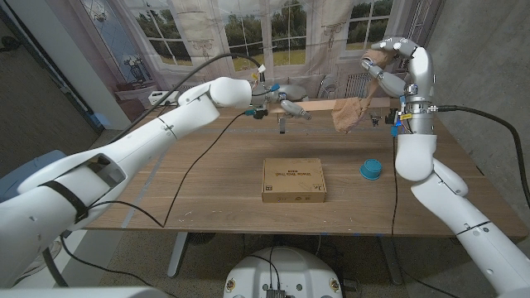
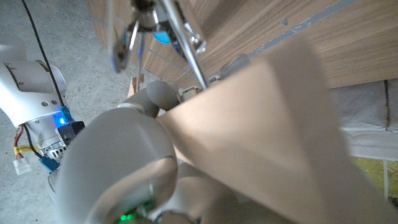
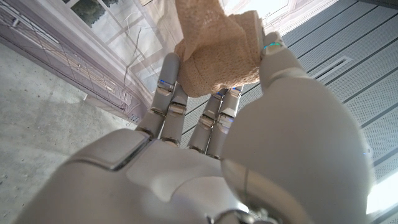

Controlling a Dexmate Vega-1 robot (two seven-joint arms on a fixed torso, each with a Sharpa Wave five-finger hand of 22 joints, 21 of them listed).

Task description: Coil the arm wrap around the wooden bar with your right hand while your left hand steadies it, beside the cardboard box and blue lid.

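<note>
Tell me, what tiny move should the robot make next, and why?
Probably swing the right robot hand over and around the wooden bar to lay another turn: it holds the arm wrap raised high, while the left robot hand holds the bar's other end.

backdrop point(image 1: 248, 33): printed windows and garden, it seems | wall point(image 1: 484, 50): grey, right | floor point(image 1: 141, 257): grey carpet

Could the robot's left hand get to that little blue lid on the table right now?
Probably not easily. The left hand is up near the table's far edge, with the tan fabric wrap close beside it, while the small round blue lid sits past the flat cardboard box, on the right arm's side.
</note>
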